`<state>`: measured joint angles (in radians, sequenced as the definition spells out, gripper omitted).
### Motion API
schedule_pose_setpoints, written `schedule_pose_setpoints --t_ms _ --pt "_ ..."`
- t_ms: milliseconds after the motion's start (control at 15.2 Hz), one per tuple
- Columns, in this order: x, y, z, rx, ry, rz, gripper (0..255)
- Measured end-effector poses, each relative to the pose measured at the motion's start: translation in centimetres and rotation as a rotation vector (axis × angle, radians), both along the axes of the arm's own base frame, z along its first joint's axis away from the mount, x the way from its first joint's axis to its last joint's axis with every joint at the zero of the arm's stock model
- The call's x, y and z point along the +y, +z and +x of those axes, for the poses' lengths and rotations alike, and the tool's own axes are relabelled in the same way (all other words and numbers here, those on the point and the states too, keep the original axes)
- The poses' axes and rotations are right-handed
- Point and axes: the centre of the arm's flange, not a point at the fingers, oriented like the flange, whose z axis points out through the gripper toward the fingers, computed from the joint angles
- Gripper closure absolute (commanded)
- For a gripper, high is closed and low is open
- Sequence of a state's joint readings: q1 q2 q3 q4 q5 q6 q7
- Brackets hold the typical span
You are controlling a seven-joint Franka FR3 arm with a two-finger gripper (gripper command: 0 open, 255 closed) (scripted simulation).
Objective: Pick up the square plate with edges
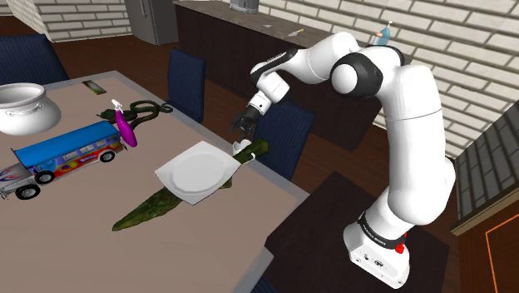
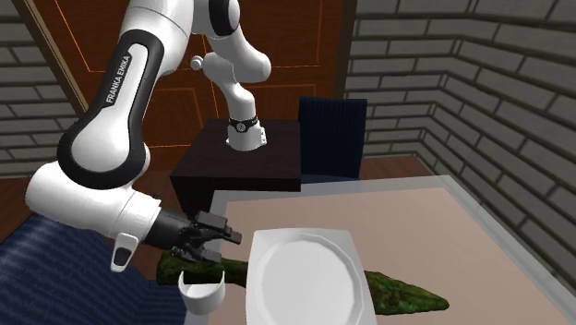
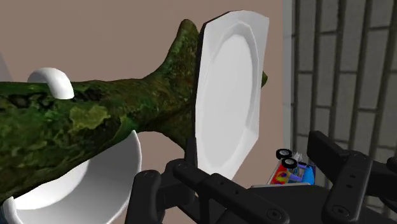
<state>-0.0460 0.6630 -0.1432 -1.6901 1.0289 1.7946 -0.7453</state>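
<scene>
One white square plate (image 1: 197,171), gripper (image 1: 242,129) spread open near its edge

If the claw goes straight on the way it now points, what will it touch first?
Probably the near rim of the white square plate, which lies straight ahead of the open claw, though the depth is hard to judge.

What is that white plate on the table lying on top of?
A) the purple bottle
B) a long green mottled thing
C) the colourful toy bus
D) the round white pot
B: the white plate covers the middle of the long green mottled thing, whose two ends stick out from under it on opposite sides.
</scene>
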Motion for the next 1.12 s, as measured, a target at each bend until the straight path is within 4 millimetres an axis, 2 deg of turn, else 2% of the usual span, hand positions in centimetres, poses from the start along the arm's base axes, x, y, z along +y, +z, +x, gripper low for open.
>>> schedule_pose_setpoints --t_ms 462,594,924,990,1122 --pt "2.9 -7.2 5.2 0.021 -0.015 0.180 0" --pt "3.0 -8.4 5.7 0.019 -0.017 0.191 0" --pt "3.3 -9.9 6.3 0.002 -0.017 0.197 0" --pt "3.2 -9.9 6.2 0.000 -0.016 0.199 255" --pt "2.2 -9.9 6.2 -0.004 -0.023 0.191 255"
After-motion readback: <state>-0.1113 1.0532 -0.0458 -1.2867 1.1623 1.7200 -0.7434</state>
